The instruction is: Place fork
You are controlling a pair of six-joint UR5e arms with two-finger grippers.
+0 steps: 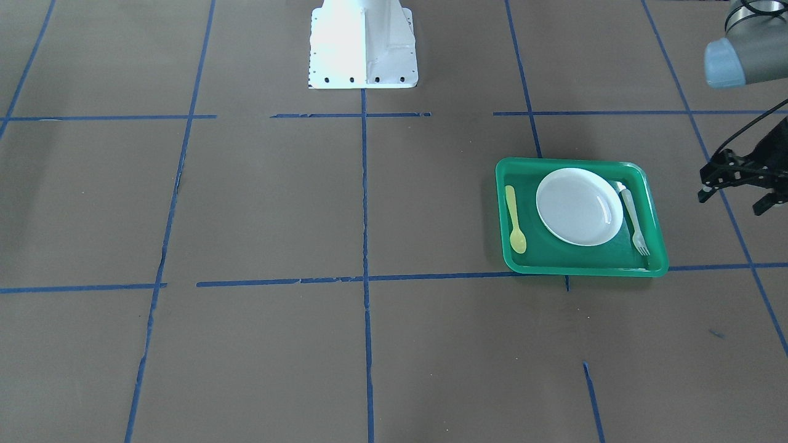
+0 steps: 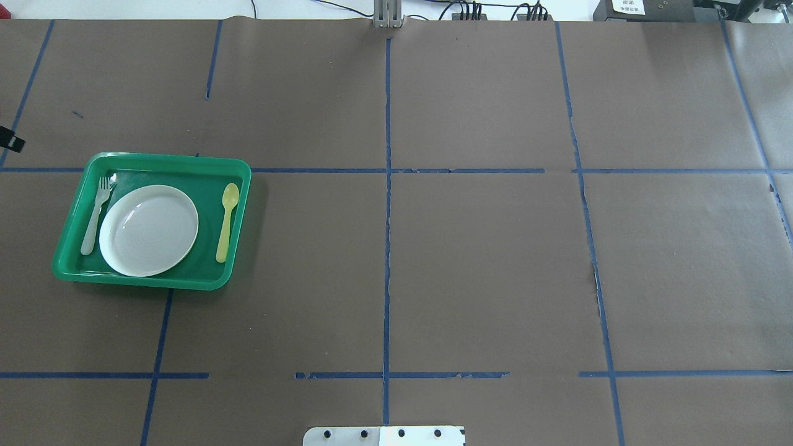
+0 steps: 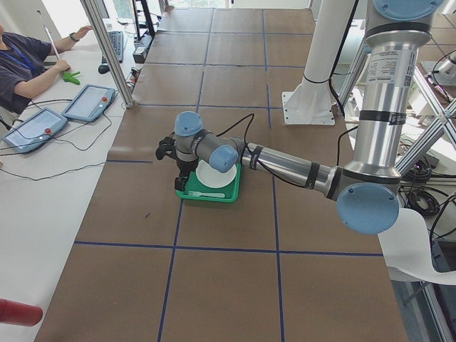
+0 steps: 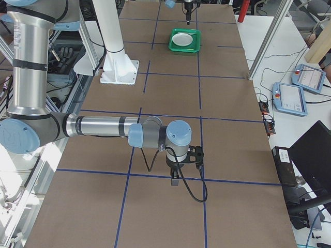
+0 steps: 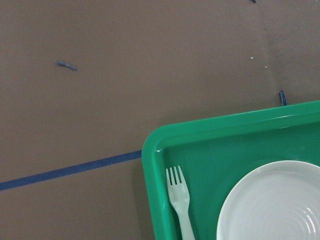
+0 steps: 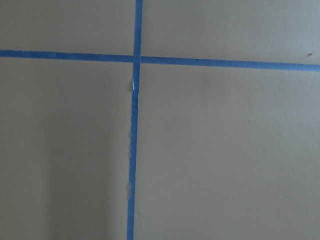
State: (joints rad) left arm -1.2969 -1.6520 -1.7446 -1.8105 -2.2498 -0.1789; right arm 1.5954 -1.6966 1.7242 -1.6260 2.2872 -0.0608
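The pale plastic fork (image 1: pixel 634 221) lies flat in the green tray (image 1: pixel 655 215), beside the white plate (image 1: pixel 578 206), tines pointing away from the robot. It also shows in the overhead view (image 2: pixel 95 217) and the left wrist view (image 5: pixel 180 202). A yellow spoon (image 1: pixel 514 221) lies on the plate's other side. My left gripper (image 1: pixel 732 202) hangs open and empty above the table, outside the tray on the fork's side. My right gripper (image 4: pixel 175 180) shows only in the exterior right view, far from the tray; it is open.
The robot's white base (image 1: pixel 363 43) stands at the table's middle edge. Blue tape lines (image 2: pixel 387 186) cross the brown table cover. A side table with tablets (image 3: pixel 89 102) and an operator lies past the tray's end.
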